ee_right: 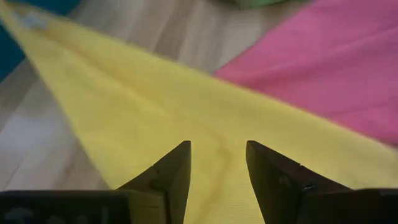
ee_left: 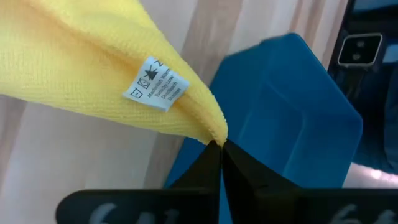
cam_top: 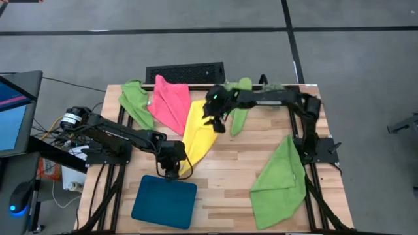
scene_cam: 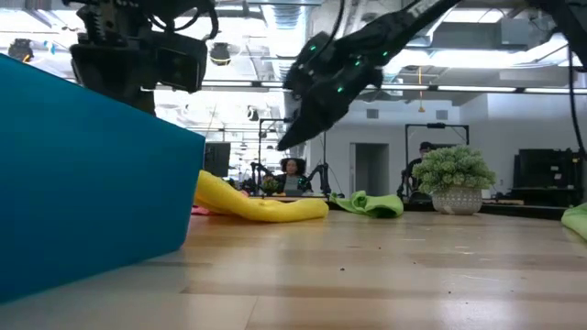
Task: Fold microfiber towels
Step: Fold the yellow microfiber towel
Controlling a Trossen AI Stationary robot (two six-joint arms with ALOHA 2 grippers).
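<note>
A yellow towel [cam_top: 196, 134] lies stretched in a long wedge on the wooden table, from the table's middle toward the near left. My left gripper [cam_top: 171, 171] is shut on the towel's near corner, right by the dark teal tray [cam_top: 163, 199]. My right gripper [cam_top: 215, 121] is open and hangs above the yellow towel's far end [ee_right: 211, 118], clear of it; the low view shows it off the table [scene_cam: 289, 137]. A pink towel [cam_top: 168, 101] lies next to the yellow one at the far left. My left gripper pinches the yellow towel's corner tip [ee_left: 214, 132] between its two shut fingers, close to the white care label [ee_left: 155, 84]. The fingers point down at the table. The corner sits over the tray's edge [ee_left: 249, 112]; the rest of the towel trails away on the table.
Green towels lie at the far left corner [cam_top: 134, 98], at the far middle [cam_top: 238, 108] and, the largest, at the near right [cam_top: 281, 183]. A small potted plant [scene_cam: 454, 179] stands at the far edge. A dark keyboard-like grille [cam_top: 185, 72] lies beyond the table's far edge.
</note>
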